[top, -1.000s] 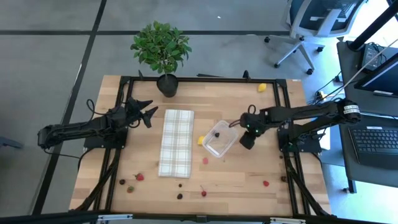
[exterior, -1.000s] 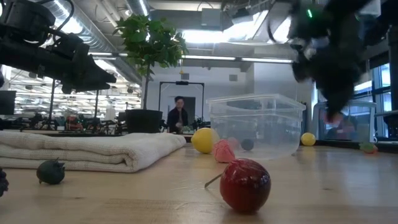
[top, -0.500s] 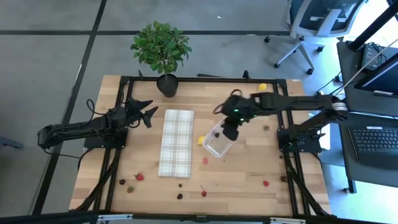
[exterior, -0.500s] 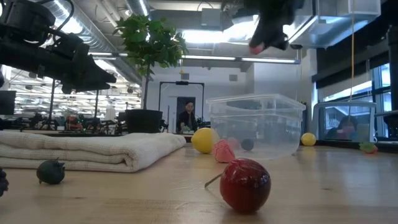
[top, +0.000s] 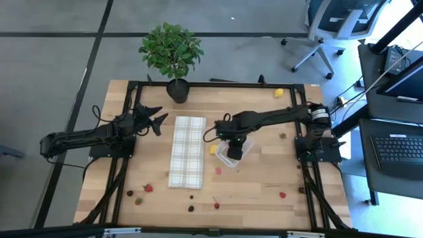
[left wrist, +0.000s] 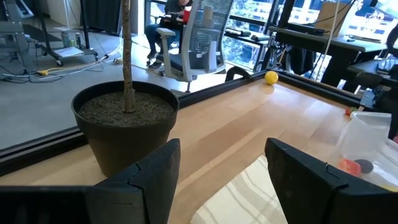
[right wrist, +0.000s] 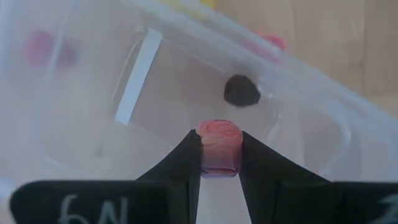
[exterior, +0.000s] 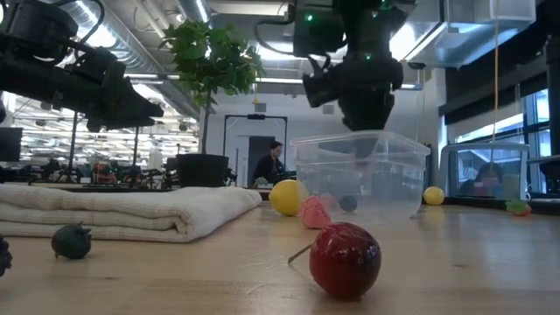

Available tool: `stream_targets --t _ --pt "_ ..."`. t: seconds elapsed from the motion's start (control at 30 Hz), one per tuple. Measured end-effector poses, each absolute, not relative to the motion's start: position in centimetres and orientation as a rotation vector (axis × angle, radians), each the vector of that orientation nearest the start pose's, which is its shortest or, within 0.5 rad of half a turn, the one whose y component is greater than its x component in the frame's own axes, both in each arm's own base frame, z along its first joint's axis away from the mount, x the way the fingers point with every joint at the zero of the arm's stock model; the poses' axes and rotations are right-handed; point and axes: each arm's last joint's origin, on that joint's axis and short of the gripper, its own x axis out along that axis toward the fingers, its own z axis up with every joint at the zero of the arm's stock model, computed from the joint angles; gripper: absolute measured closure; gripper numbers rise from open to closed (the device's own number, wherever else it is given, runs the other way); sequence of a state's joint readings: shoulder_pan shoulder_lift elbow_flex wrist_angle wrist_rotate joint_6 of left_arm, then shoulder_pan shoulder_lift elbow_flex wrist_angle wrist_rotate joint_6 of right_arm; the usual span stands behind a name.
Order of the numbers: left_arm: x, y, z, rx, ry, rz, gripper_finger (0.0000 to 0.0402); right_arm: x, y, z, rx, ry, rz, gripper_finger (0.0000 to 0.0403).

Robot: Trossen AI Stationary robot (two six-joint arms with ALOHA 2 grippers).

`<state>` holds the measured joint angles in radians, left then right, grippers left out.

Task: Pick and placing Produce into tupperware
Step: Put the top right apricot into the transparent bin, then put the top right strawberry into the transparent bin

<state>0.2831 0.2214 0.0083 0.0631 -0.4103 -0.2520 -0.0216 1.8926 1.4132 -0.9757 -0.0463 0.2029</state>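
Red fruit: a round red piece with a stem [exterior: 345,259] lies nearest on the wooden surface [exterior: 455,271], by itself.
Dark fruit: a small dark piece [exterior: 71,241] sits in front of the folded checked cloth [exterior: 122,213].
Yellow and pink pieces: a yellow ball [exterior: 286,197] and a pink piece [exterior: 315,213] lie just beside the tupperware, on its cloth side.
Tupperware: the clear tupperware [top: 240,150] stands near the surface's middle, between the cloth and the right arm's base; a dark piece [right wrist: 241,91] already lies on its floor.
Right pincer: the right pincer [right wrist: 219,155] hangs directly above the open tupperware, fingers clamped on a pink piece of produce [right wrist: 219,147].
Left pincer: the left pincer [top: 156,119] waits over the surface's left part, beside the cloth, fingers spread apart and holding nothing.
Potted plant: a leafy plant in a dark pot [top: 172,54] stands at the far edge.
Far yellow piece: another yellow ball [top: 279,92] rests near the far right corner.
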Motion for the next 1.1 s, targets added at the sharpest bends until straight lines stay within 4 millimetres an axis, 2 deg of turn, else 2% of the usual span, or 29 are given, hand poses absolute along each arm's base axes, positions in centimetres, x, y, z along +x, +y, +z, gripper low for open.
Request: stream_targets --t 0.37,0.63,0.73,0.9,1.0,1.1 --pt "10.0 4.1 15.4 -0.232 0.064 0.707 0.0174 36.5 -0.7 19.1 0.214 1.437 -0.125 0.0299" --pt "10.0 4.1 15.4 -0.232 0.064 0.707 0.0174 36.2 -0.5 19.5 0.278 1.455 -0.102 0.0232" --pt "10.0 4.1 15.4 -0.232 0.064 0.707 0.0174 35.6 -0.5 20.7 0.299 1.489 -0.12 0.0204" --pt "10.0 4.1 15.4 -0.232 0.064 0.707 0.0174 33.8 -0.3 24.9 0.23 1.442 -0.129 0.0179" --pt "10.0 4.1 15.4 -0.232 0.065 0.708 0.0174 31.6 -0.5 27.3 0.173 1.421 -0.164 0.0175" --pt "10.0 4.1 15.4 -0.232 0.064 0.707 0.0174 28.5 -1.1 28.9 0.147 1.458 -0.216 0.0177"
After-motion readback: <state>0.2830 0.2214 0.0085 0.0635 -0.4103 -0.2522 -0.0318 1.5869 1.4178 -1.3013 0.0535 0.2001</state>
